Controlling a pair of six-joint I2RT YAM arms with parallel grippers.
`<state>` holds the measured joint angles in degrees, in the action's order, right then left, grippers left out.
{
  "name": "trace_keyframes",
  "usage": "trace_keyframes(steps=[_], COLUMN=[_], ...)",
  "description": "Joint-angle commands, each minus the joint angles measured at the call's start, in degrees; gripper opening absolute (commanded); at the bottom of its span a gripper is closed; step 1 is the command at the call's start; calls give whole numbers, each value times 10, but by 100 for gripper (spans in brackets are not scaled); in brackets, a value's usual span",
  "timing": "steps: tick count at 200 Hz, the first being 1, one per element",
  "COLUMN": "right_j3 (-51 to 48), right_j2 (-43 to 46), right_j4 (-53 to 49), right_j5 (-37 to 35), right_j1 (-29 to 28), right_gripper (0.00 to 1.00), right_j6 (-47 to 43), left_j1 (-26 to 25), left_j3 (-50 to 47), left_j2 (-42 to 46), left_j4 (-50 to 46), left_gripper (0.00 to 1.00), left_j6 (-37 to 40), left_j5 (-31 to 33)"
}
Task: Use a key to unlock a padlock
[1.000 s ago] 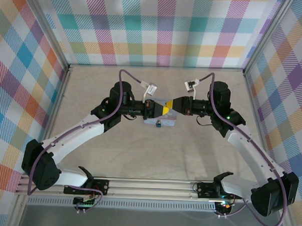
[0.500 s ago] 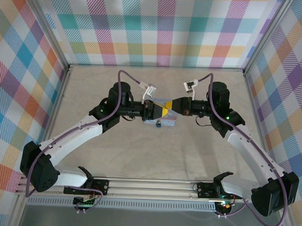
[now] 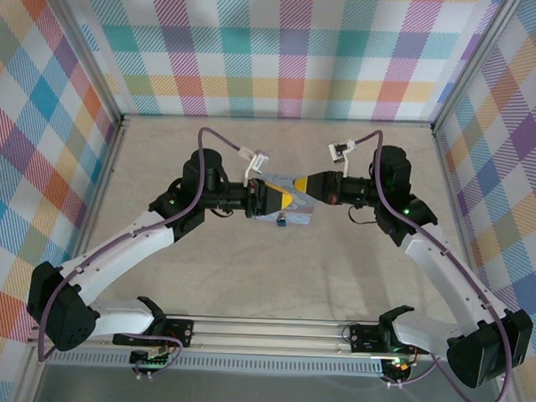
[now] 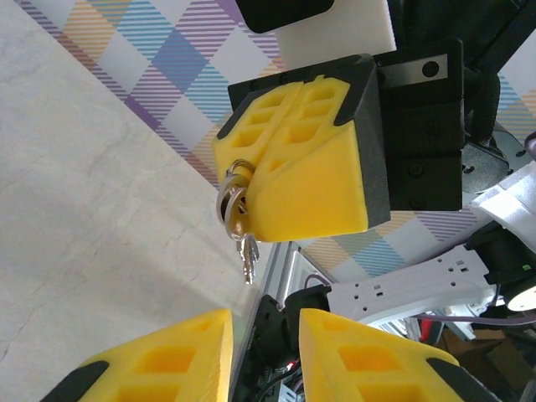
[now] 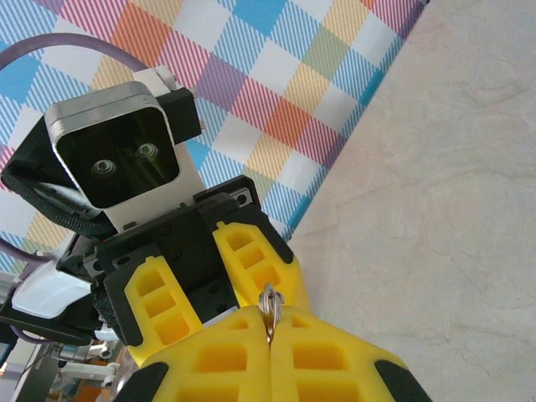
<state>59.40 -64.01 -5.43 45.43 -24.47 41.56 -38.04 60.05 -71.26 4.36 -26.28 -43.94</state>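
The left arm (image 3: pixel 133 240) and right arm (image 3: pixel 443 271) bend in from the bottom corners and meet nose to nose in the middle. The right gripper (image 5: pixel 270 327) is closed tight on the keys (image 4: pixel 243 251). The left gripper (image 4: pixel 264 331) is a little open, holding nothing. The padlock (image 3: pixel 283 221) lies just below them in the top view

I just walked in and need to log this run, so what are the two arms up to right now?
The right gripper is shut on a key ring, small keys dangling from it, above the middle of the table. The left gripper faces it with fingers apart, holding nothing. The padlock sits below them by a pale blue tin, with no key in it yet.
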Motion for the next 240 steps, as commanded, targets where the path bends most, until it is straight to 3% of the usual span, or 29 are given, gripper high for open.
trace_keyframes(steps=[1,54,104,183,240], right_j3=[-1,-6,-8,-14,-16], right_j2=[7,7,7,12,13], right_j4=[27,38,43,43,38], right_j5=[5,11,15,20,29], right_j1=[-1,-1,-1,-1,-1], right_gripper=[0,0,0,0,0], right_j6=[9,17,20,19,12], left_j1=[1,-6,-7,-7,-7], left_j3=[-5,3,9,19,21], left_j2=[-9,-36,-43,-44,-47], left_j4=[52,80,82,79,78], left_gripper=[31,36,26,24,4], left_j6=[-23,-39,-38,-35,-35], left_j5=[-19,-23,-18,-10,-5])
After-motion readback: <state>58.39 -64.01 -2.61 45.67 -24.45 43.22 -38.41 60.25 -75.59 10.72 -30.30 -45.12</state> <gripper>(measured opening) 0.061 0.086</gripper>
